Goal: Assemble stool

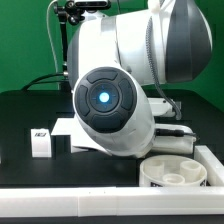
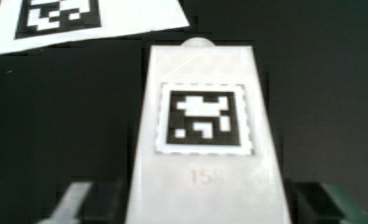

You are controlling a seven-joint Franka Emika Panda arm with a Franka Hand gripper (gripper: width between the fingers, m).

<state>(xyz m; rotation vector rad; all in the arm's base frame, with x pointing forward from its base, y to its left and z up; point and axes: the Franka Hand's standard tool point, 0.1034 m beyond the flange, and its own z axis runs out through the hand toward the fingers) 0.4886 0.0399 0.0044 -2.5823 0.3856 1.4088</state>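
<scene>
the jaws stand released, one finger [image 2: 88, 204] on either side of a white leg [image 2: 202, 110]. a dark strip of counter [image 2: 323, 90] shows between each finger and the leg's flank, so nothing is gripped yet. the leg lies flat on the black counter with its black-and-white tag [image 2: 202, 118] facing up. the small rounded nub at its far end points toward the marker board [image 2: 56, 25], which is near but not touching.

the leg looks like a moulded plastic block: stiff, light, and smooth enough to slip or twist if pinched off-centre. its long flat flanks look like the place to take hold. a square grip at the end where the fingers sit would leave the nub end free for fitting.

in the exterior view the arm [image 1: 110, 105] fills the middle and hides both the jaws and this leg. a second leg [image 1: 40, 143] lies flat on the counter at the exterior view's left. the round seat [image 1: 180, 173] lies low at the exterior view's right, well apart from that leg, and no leg shows fitted in it.
</scene>
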